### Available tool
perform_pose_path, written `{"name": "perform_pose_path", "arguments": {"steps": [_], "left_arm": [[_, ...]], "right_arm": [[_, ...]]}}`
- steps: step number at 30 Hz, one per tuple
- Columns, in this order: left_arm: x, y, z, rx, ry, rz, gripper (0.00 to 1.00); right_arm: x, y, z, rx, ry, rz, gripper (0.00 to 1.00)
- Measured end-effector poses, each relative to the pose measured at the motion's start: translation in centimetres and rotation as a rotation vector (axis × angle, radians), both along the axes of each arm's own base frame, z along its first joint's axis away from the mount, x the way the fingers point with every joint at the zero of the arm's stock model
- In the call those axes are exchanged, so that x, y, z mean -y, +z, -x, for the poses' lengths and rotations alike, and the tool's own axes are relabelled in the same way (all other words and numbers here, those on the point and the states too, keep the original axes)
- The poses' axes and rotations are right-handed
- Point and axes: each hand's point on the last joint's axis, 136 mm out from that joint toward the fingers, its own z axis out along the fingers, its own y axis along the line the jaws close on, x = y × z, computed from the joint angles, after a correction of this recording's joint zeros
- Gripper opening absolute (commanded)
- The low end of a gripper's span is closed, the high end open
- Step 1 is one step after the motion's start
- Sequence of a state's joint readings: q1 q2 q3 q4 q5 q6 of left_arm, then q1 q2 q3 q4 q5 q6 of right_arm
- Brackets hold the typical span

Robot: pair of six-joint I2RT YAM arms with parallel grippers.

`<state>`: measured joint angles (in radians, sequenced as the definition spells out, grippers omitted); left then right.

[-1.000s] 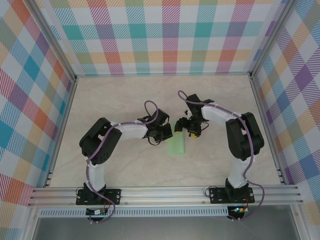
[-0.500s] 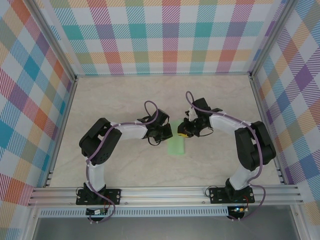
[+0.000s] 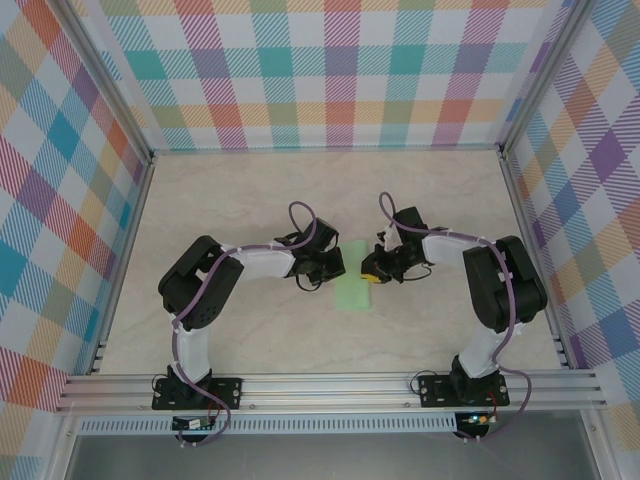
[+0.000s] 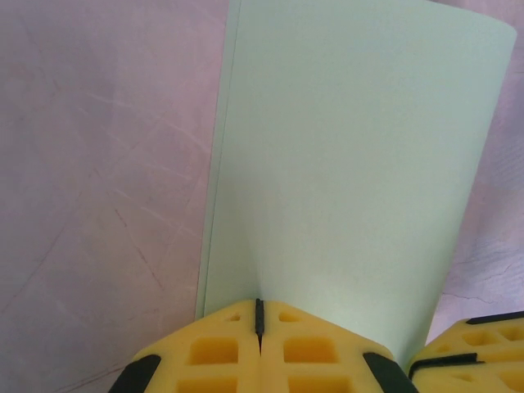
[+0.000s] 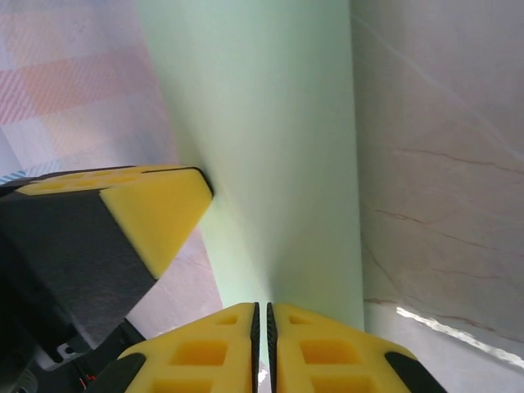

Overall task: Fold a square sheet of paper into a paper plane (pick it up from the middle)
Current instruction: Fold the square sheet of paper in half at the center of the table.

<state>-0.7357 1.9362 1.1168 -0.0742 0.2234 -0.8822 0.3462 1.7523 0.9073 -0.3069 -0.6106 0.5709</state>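
Observation:
The square sheet of paper is pale mint green and lies folded into a narrow strip on the table's middle. My left gripper sits at its far left edge and my right gripper at its far right edge. In the left wrist view the left gripper is shut, with the paper rising in a ridge into its tips. In the right wrist view the right gripper is shut on the paper, a hairline gap between its pads. One of the left gripper's fingers rests beside the sheet.
The beige marble-look table is fenced by checked walls and an aluminium rail at the near edge. Both arms bend inward toward the centre, with purple cables looping above their wrists.
My right gripper has come toward the near side onto the paper's right edge and closed from wide open. The left arm has stayed put, shut on the paper.

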Motion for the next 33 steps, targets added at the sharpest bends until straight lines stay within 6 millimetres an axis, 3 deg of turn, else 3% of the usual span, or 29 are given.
{"name": "perform_pose_path", "arguments": {"steps": [9,19,27,33], "left_arm": [[0.0,0.0,0.0,0.0,0.0,0.0,0.0],[0.0,0.0,0.0,0.0,0.0,0.0,0.0],[0.0,0.0,0.0,0.001,-0.001,-0.001,0.0],[0.0,0.0,0.0,0.004,-0.006,-0.002,0.0]], "right_arm": [[0.9,-2.3,0.9,-0.01,0.026,0.043,0.15],[0.8,-1.8,1.0,0.023,0.048,0.02,0.17],[-0.6,1.5,0.9,0.084,0.064,-0.104,0.17],[-0.2,-0.4,2.2,0.032,0.062,-0.093,0.16]]}}
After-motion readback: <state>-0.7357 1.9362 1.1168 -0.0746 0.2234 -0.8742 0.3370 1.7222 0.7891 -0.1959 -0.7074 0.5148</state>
